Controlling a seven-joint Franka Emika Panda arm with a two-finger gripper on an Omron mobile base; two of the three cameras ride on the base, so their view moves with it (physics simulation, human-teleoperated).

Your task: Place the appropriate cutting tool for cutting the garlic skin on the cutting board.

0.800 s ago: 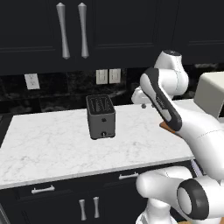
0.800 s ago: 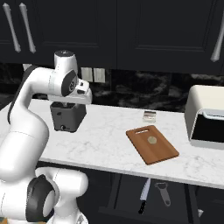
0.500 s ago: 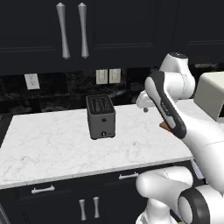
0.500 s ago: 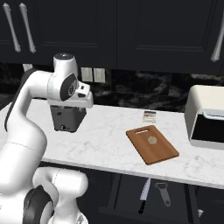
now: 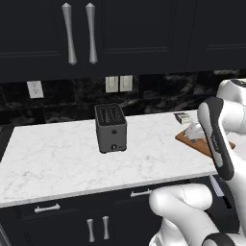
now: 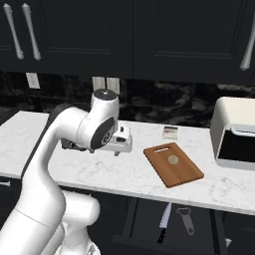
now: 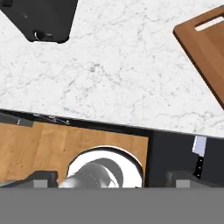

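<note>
Arm swung from beside the toaster (image 5: 111, 128) toward the cutting board (image 6: 173, 163); hand now over table (image 7: 113, 78) edge. Knife (image 6: 164, 222) in open drawer, at 6 o'clock below board, beside peeler (image 6: 185, 220). Garlic (image 6: 173, 160) on board. Fingers (image 7: 43, 178) well apart, empty. Descent to drawer pending.

I read the counter (image 6: 124, 174) as white veined marble, smooth. Cutting board (image 6: 173, 163) on it: reddish-brown wood, matt. Knife (image 6: 164, 223) below the counter: pale metal blade, black handle.
</note>
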